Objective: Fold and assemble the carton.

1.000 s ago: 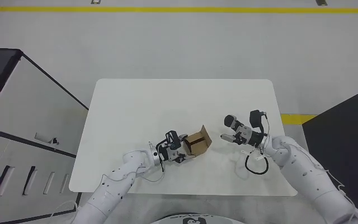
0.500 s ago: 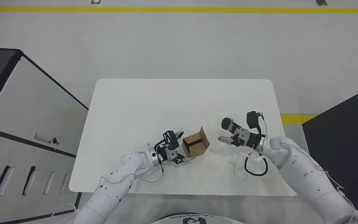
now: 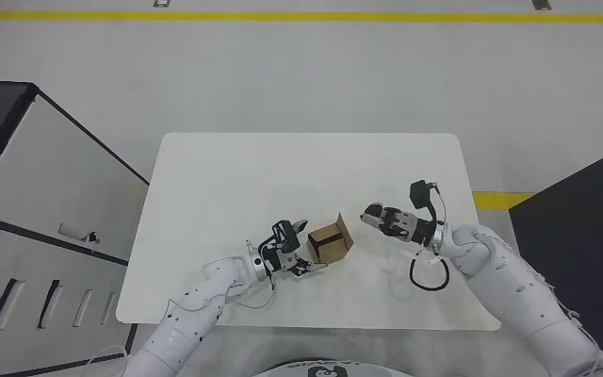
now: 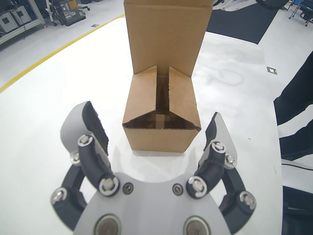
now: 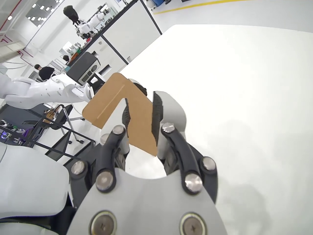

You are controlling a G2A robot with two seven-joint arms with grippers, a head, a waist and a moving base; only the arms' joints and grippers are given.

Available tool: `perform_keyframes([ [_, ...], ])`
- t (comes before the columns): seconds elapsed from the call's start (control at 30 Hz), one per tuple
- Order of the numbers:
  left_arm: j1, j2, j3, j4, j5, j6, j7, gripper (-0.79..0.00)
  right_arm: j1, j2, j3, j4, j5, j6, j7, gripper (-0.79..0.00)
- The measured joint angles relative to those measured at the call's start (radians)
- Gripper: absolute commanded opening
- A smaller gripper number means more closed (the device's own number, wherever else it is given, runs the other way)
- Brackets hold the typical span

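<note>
The brown carton (image 3: pixel 331 238) stands on the white table (image 3: pixel 236 179), a little in front of its middle. Its tall lid flap (image 4: pixel 168 32) points up, and two side flaps are folded partway over the opening. My left gripper (image 3: pixel 296 254) is open just short of the carton (image 4: pixel 160 123), with its fingers (image 4: pixel 94 123) apart and not touching it. My right gripper (image 3: pixel 373 215) hangs on the carton's other side, close to the lid flap (image 5: pixel 107 108) but apart from it. Its fingers (image 5: pixel 157 110) are shut with a narrow slit, and nothing is held.
A grey cabinet (image 3: pixel 57 188) stands off the table's left side and a dark mat (image 3: pixel 565 198) lies off its right. The table's front edge (image 3: pixel 311 327) runs close behind both arms. Bare tabletop stretches beyond the carton.
My right gripper has moved toward the carton's lid flap. The left gripper has drawn back slightly from the carton, which has shifted a little toward it.
</note>
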Motion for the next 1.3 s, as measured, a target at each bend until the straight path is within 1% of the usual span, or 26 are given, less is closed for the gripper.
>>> perform_keyframes([
  [0.03,0.000,0.000,0.000,0.000,0.000,0.000,0.000,0.000,0.004,0.001,-0.001,-0.008,0.029,0.016,0.036,-0.237],
  [0.07,0.000,0.000,0.000,0.000,0.000,0.000,0.000,0.000,0.009,0.003,-0.004,-0.021,0.073,0.042,0.090,-0.074],
  [0.1,0.000,0.000,0.000,0.000,0.000,0.000,0.000,0.000,0.014,0.005,-0.005,-0.031,0.105,0.061,0.131,0.000],
  [0.2,0.000,0.000,0.000,0.000,0.000,0.000,0.000,0.000,0.026,0.010,-0.009,-0.064,0.223,0.119,0.270,0.000],
  [0.27,0.000,0.000,0.000,0.000,0.000,0.000,0.000,0.000,0.032,0.012,0.005,-0.070,0.292,0.137,0.320,0.000],
  [0.43,0.000,0.000,0.000,0.000,0.000,0.000,0.000,0.000,0.031,0.012,0.004,-0.069,0.269,0.135,0.285,0.000],
  [0.63,0.000,0.001,0.005,-0.003,-0.022,-0.009,-0.016,0.000,0.043,0.012,0.007,-0.084,0.344,0.191,0.374,0.000],
  [0.83,-0.006,0.003,0.014,0.013,-0.026,-0.020,-0.001,0.000,0.054,0.011,0.006,-0.071,0.495,0.240,0.486,0.000],
  [1.03,-0.007,0.003,0.014,0.013,-0.020,-0.009,-0.005,0.000,0.053,0.010,0.006,-0.071,0.503,0.240,0.489,0.000],
  [1.13,-0.004,0.003,0.022,0.009,-0.017,-0.001,-0.010,0.000,0.050,0.007,-0.002,-0.085,0.508,0.276,0.497,0.000],
  [1.3,-0.015,0.000,0.043,0.052,-0.024,-0.014,0.041,0.000,0.061,0.002,-0.004,-0.086,0.539,0.318,0.535,0.000],
])
